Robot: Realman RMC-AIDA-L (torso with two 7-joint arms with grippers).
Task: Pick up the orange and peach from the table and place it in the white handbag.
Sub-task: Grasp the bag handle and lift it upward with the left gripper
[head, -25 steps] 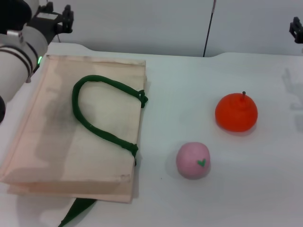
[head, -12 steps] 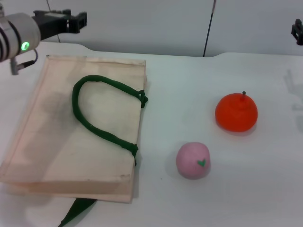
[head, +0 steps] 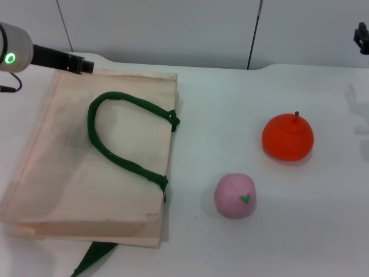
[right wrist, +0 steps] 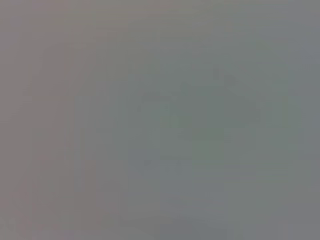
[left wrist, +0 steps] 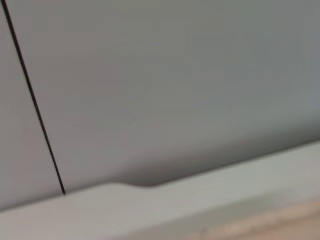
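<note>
white handbag (head: pixel 75 173): matt cloth | handles (head: pixel 115 153): rope | table (head: pixel 230 104): smooth

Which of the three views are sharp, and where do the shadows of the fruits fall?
Head view: sharp; soft shadows lie on the table just beneath the orange and the peach, toward the camera. Left wrist view: blurred, showing wall, table edge and a strip of the handbag. Right wrist view: a uniform grey blur, nothing recognisable.

A smooth white flat surface (head: pixel 230 104) fills most of the head view, with a notched far edge. Behind it stands a plain pale grey wall (head: pixel 173 29), crossed by two thin dark vertical seams (head: pixel 254 34). The left wrist view shows the same grey wall (left wrist: pixel 175 75), one dark seam (left wrist: pixel 32 97), and the surface's edge (left wrist: pixel 150 205).
</note>
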